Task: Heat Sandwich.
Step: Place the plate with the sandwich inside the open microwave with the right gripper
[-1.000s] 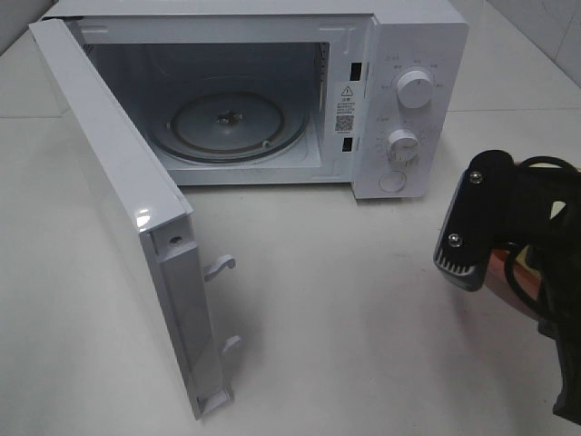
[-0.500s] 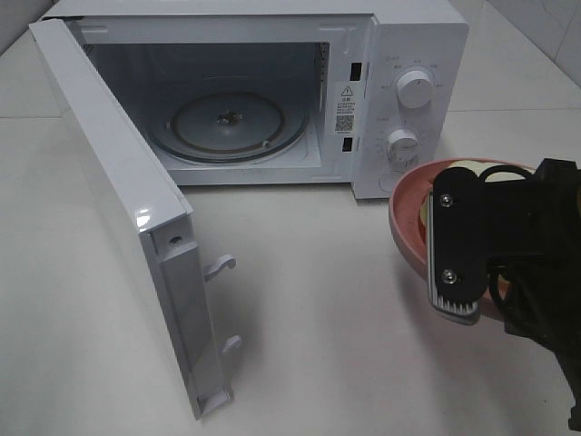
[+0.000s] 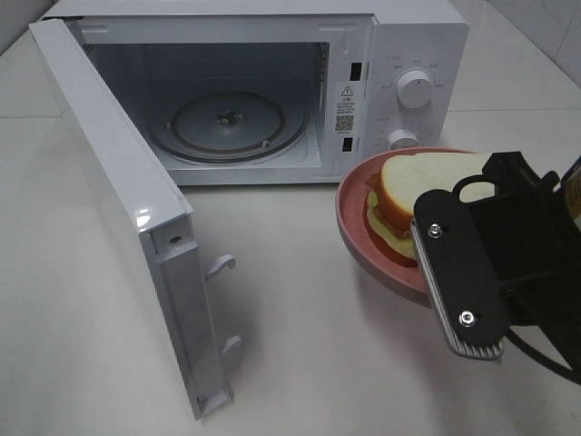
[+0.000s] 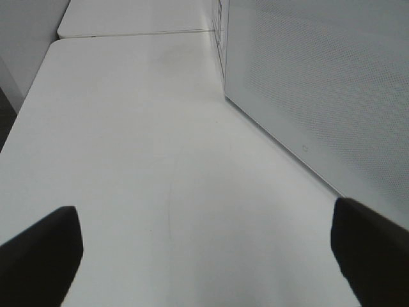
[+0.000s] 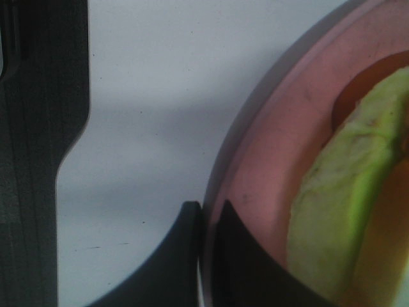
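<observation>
– Pink plate (image 3: 356, 227) is showing at 3 o'clock in the high view. What is riding on it?

– The sandwich (image 3: 413, 193) is sitting on it. White slice on top, tan crust, pale green leaf and a reddish layer peeking out at the side. It is taking up less room than the plate.

– Who is holding?

– The right pincer (image 5: 204, 220) is clamping the plate's rim, jaws closed tight on it, one finger inside the rim and one outside. The fingers are not touching the sandwich.

– Position against the oven?

– The plate is sitting at 4 o'clock from the cavity of the white microwave (image 3: 399, 45), just in front of the control panel (image 3: 413, 118). Its far rim is covering the panel's bottom edge below the lower knob (image 3: 402, 139). Whether it is clearing the bench (image 3: 309, 363) I cannot tell.

– Oven itself?

– The door (image 3: 118, 209) is standing wide open, swinging out toward 7 o'clock. The glass turntable (image 3: 227, 125) is lying flat inside.

– Other arm?

– The left pincer (image 4: 204, 256) is gaping wide, gripping nothing. It is pointing along the bench beside the door's dotted panel.
</observation>
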